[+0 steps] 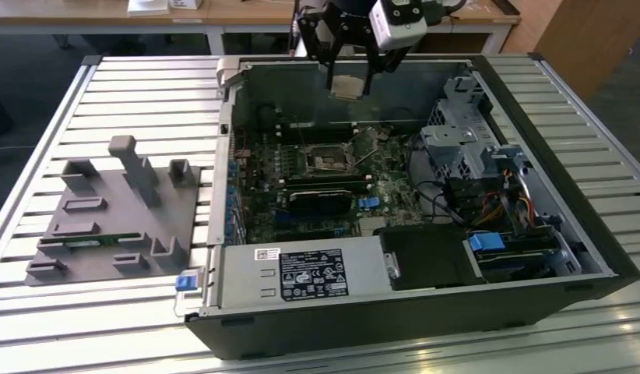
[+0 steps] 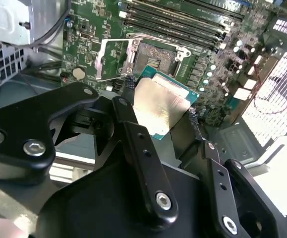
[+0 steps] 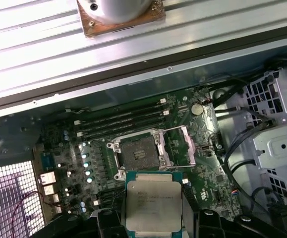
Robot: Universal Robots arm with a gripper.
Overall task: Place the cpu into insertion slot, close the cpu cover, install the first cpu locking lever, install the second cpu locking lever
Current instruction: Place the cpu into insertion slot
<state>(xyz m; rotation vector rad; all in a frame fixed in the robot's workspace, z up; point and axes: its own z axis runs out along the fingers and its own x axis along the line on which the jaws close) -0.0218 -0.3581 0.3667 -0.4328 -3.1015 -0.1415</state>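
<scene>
Cpu (image 2: 165,106) in hand (image 2: 160,100) above insertion slot (image 3: 138,151)

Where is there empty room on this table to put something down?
Bare table slats lie between the grey fixture and the far edge, and in front of the fixture at the exterior view's left. A strip runs along the computer case on the exterior view's right. Inside the case is crowded with circuit board and cables.

Open computer case (image 1: 403,327) on slatted table (image 1: 143,93); grey fixture (image 1: 96,234) beside.
</scene>
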